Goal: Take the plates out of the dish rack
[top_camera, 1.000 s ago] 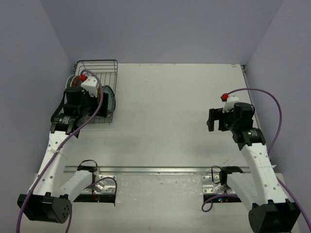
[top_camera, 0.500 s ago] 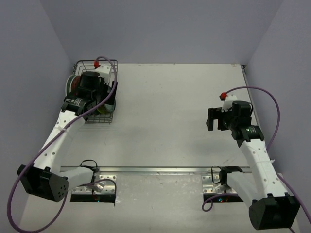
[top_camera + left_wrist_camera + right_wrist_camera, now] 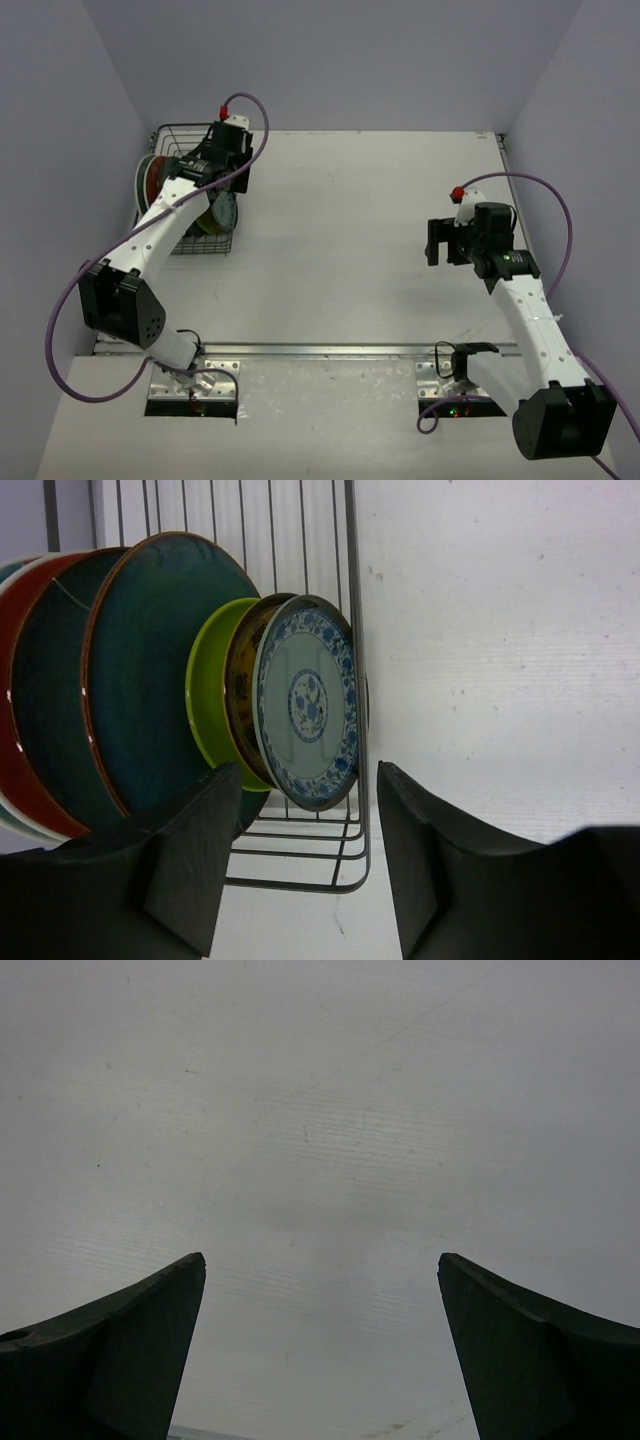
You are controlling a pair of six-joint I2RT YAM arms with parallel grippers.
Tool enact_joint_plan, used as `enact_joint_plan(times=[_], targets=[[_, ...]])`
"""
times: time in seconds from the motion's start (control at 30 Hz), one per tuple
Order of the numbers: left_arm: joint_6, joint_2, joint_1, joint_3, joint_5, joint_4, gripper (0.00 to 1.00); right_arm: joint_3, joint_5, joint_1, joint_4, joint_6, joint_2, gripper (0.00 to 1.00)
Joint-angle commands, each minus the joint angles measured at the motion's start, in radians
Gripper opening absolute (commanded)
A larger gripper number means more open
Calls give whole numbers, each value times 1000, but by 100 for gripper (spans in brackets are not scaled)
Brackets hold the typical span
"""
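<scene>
the white tabletop (image 3: 340, 220) is spread across the top view. the black wire dish rack (image 3: 186, 138) is set at its upper left corner. stood on edge in the rack are a red plate (image 3: 12, 730) at the far left of the left wrist view, a large dark teal plate (image 3: 160, 670), a lime-green plate (image 3: 205, 715) and a blue-and-white patterned plate (image 3: 310, 710) at the rack's end. the left gripper (image 3: 307, 778) is held just before that last plate, its jaws partly parted with nothing gripped. the right gripper (image 3: 320, 1270) is held over the tabletop at the right of the top view, its jaws spread wide and empty.
</scene>
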Motion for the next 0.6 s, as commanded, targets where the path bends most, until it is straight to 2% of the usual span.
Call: enact_joint_plan(times=[0.0, 0.23, 0.57], targets=[[-61, 65, 41, 79, -14, -24, 52, 61, 12, -2, 20, 20, 7, 99], [-101, 175, 156, 117, 76, -46, 47, 57, 19, -2, 20, 11, 8, 99], [-98, 222, 170, 86, 117, -16, 41, 59, 18, -2, 19, 13, 16, 99]])
